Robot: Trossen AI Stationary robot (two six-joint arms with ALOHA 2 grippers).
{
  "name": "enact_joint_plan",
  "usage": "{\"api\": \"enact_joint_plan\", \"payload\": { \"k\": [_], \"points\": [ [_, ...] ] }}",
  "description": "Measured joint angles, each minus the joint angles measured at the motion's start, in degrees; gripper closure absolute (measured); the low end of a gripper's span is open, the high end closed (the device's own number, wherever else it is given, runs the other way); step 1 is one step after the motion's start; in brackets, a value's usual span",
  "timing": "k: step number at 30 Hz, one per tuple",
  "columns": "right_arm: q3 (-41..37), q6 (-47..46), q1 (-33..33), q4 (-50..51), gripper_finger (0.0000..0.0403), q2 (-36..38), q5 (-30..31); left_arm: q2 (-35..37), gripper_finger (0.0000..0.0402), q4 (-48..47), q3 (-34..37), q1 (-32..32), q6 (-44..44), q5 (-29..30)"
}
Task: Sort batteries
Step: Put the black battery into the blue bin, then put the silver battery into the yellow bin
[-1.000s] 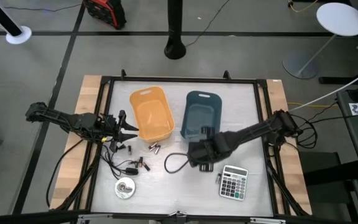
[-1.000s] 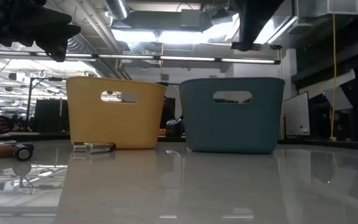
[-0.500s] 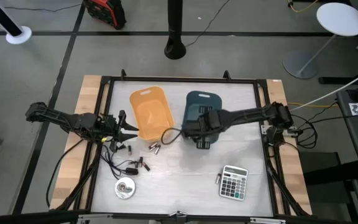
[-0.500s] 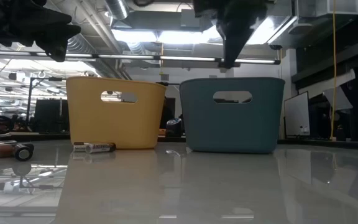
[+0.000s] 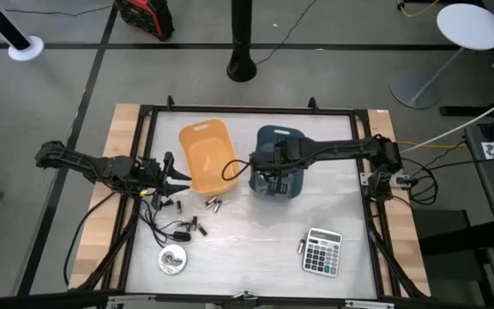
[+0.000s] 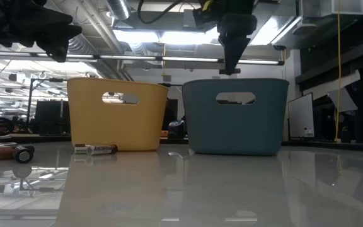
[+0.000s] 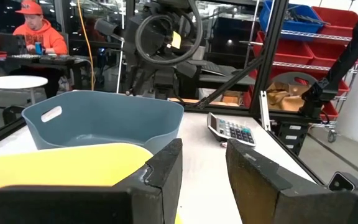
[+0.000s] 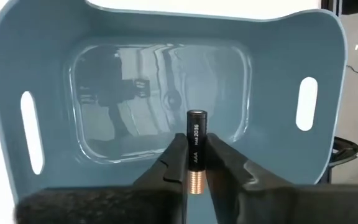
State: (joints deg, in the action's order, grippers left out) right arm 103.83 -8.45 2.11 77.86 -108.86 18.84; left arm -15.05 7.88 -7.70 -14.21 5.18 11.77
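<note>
Pointing steeply down, my right gripper (image 8: 195,155) hangs over the blue bin (image 5: 279,161), shut on a dark battery (image 8: 195,140) with a coppery end. A loop of black cable (image 5: 230,168) hangs from that arm above the table. At the table's left, beside the yellow bin (image 5: 207,156), my left gripper (image 7: 204,152) waits level and open. Loose batteries (image 5: 214,204) lie flat on the table near the yellow bin; two more (image 6: 8,152) show in the low view. My right gripper pinches the battery's sides (image 8: 194,165) between its two fingers, toward the coppery end. The fingers come from above and lie along the battery. It is lifted clear above the blue bin's floor, its dark end pointing down into the bin.
A calculator (image 5: 322,251) lies at the near right. A round silver disc (image 5: 172,258) and a thin black cable with plugs (image 5: 174,230) lie at the near left. Black frame rails (image 5: 247,111) border the table.
My right gripper has swung from near the calculator toward the table's far edge and now hangs over the blue bin. The black cable loop, which already hung from the arm, has travelled with it.
</note>
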Motion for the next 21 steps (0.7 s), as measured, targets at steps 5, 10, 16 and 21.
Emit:
{"api": "enact_joint_plan", "payload": {
  "k": [5, 10, 16, 21],
  "points": [
    [0.0, 0.0, 0.1, -0.7, 0.0297, 0.0, 0.0, 0.0, 0.0286, 0.0, 0.0, 0.0, -0.7, 0.0],
    [0.0, 0.0, 0.1, -1.4, 0.0258, 0.0, 0.0, 0.0, 0.0286, 0.0, 0.0, 0.0, -0.7, 0.0],
    [0.0, -0.4, 0.1, -1.5, 0.0245, 0.0, -0.7, 0.0, 0.0286, 0.0, 0.0, 0.0, -0.7, 0.0],
    [0.0, -1.0, 0.1, -1.5, 0.0248, 0.0, -11.0, 0.0, 0.0286, -0.5, 0.0, 0.0, -0.7, 0.0]
  ]
}}
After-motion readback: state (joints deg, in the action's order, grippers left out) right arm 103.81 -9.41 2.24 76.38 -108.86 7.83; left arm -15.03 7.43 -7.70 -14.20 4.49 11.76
